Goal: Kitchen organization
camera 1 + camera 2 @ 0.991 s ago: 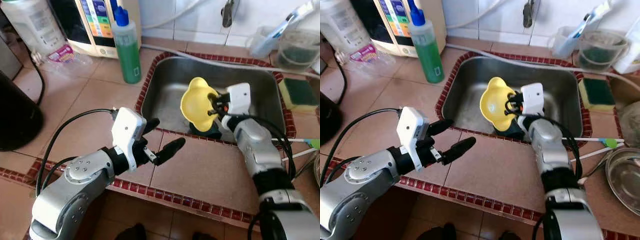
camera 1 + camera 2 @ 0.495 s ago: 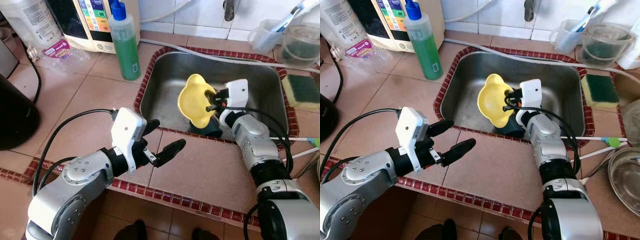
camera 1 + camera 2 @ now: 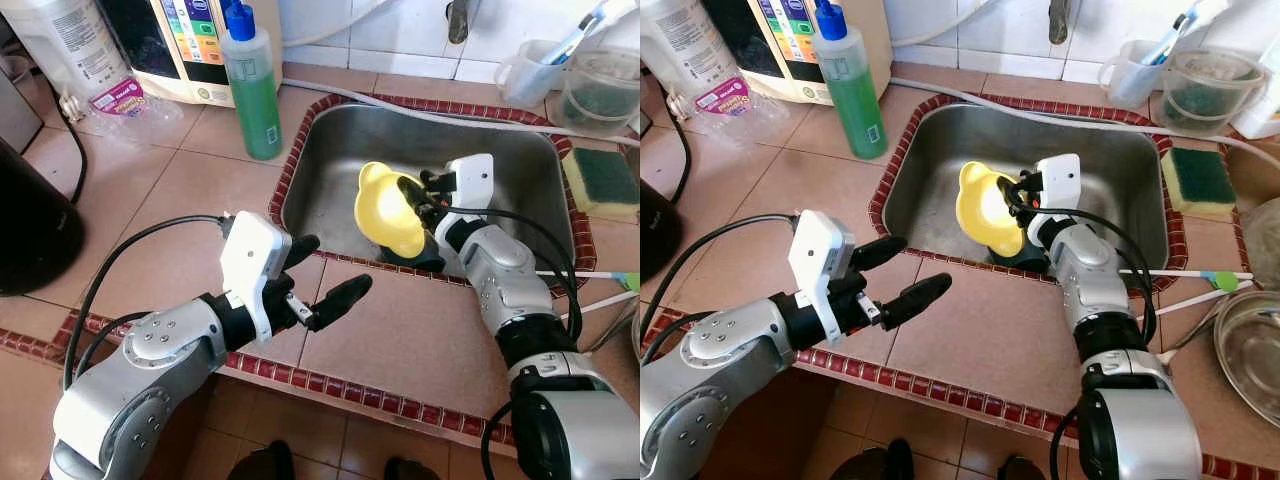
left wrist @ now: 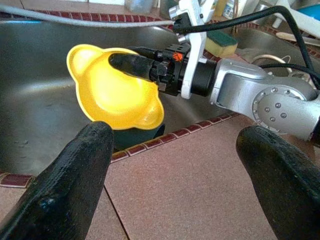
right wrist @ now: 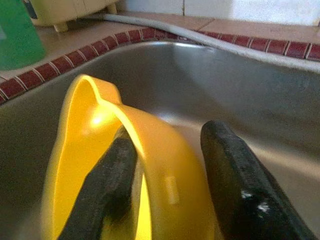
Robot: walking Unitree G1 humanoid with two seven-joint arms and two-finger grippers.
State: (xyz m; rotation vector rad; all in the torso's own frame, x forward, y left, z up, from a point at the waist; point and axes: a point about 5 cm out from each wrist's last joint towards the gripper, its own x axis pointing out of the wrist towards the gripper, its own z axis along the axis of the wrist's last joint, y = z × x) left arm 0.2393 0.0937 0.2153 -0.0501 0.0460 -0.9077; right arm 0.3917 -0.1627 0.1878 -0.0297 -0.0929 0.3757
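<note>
My right gripper (image 3: 415, 192) has tipped the yellow plastic lobed bowl (image 3: 385, 208) slightly, its fingers now open around the rim over the steel sink (image 3: 330, 160); my left gripper (image 3: 325, 275) hovers spread above the tiled counter (image 3: 180, 190)

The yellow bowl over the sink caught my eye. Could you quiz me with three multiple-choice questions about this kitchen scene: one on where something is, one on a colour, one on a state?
1. Where is the yellow bowl?
A. over the sink
B. on the floor
C. on a shelf

2. What colour is the liquid in the bottle beside the sink?
A. red
B. green
C. clear

3. How are the left gripper's fingers?
A. shut on a sponge
B. shut on the bottle
C. open, holding nothing

Answers:
1 A, the right gripper is letting go of its rim above the steel basin.
2 B, the bottle is green with a blue cap.
3 C, its two fingers are spread over the counter tiles.
</note>
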